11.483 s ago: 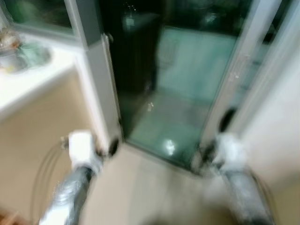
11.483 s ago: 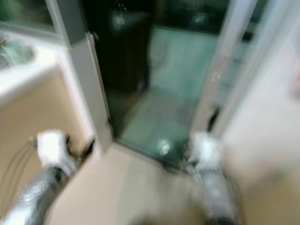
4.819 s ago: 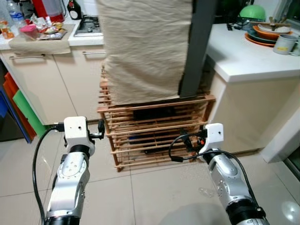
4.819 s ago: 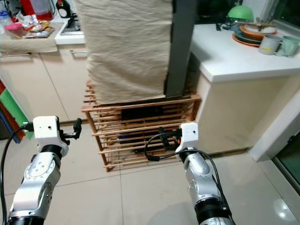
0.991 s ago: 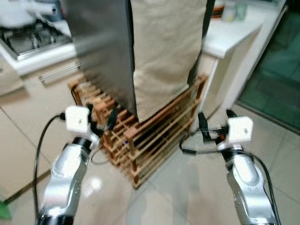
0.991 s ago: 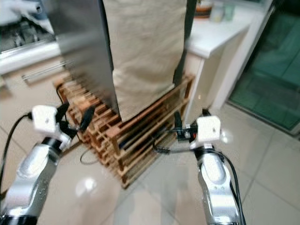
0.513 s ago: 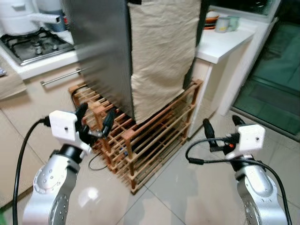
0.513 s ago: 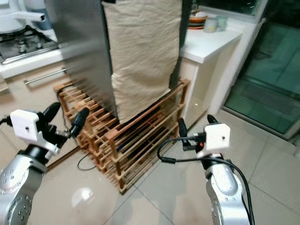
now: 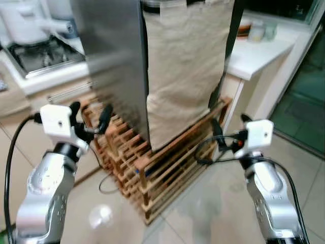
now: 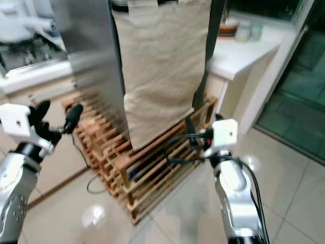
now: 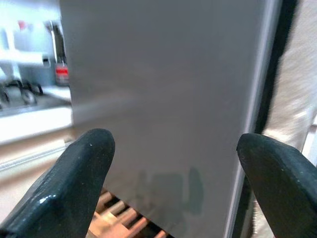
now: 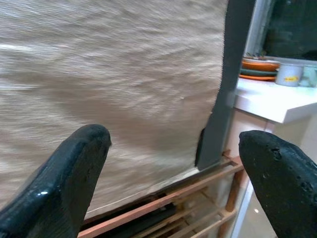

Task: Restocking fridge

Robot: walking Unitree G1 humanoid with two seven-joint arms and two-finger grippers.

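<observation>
The fridge point(image 9: 114, 66) is a tall steel-grey box standing on a slatted wooden rack point(image 9: 152, 168). A beige cloth point(image 9: 183, 66) hangs over its right-hand face. My left gripper point(image 9: 91, 111) is raised and open just in front of the steel face's lower edge, with nothing between its fingers; in the left wrist view the steel face point(image 11: 163, 84) shows between them. My right gripper point(image 9: 229, 124) is open beside the cloth's lower right corner, holding nothing. The right wrist view looks at the cloth point(image 12: 114, 74) and the fridge's dark corner post point(image 12: 223, 89).
A white counter point(image 9: 254, 53) with cups and bowls point(image 9: 259, 31) stands right of the fridge. A stove point(image 9: 40, 51) with a white pot sits on the left above a cabinet handle point(image 9: 66, 91). A glass door point(image 9: 304, 91) is at far right. A black cable point(image 9: 109, 185) lies on the tiled floor point(image 9: 203, 213).
The camera has shifted, so the fridge sits a little more to the right and the picture is softer. Both grippers stay raised and open, a little higher in view.
</observation>
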